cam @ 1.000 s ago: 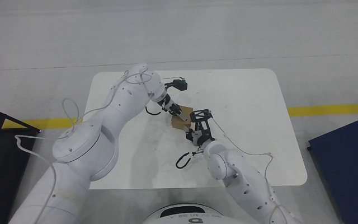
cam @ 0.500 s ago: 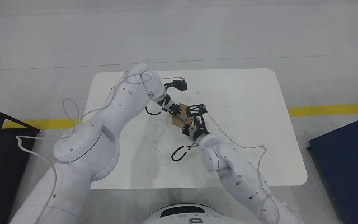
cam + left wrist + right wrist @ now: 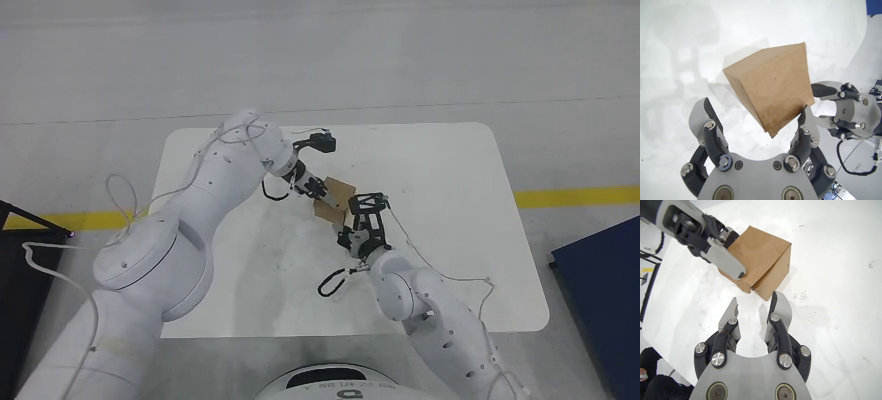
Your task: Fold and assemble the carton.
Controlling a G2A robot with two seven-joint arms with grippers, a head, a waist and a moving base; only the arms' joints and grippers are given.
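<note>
Jaws spread wide, our left gripper (image 3: 756, 104) straddles a corner of the carton (image 3: 772, 83) on the worktop (image 3: 677, 66); right gripper (image 3: 754, 296), likewise parted, sits just beside. We judge flap-closing underway; next we press the gaping seam (image 3: 770, 268) flush.

The carton (image 3: 334, 196) sits on the worktop (image 3: 450, 170), near its middle. The left gripper (image 3: 756, 104) is at the carton's left, far side. Its fingers (image 3: 804, 118) are spread wide around one corner, and one tip touches the carton. The right gripper (image 3: 754, 296) is on the carton's right, near side, fingers parted, just beside a corner.
</note>
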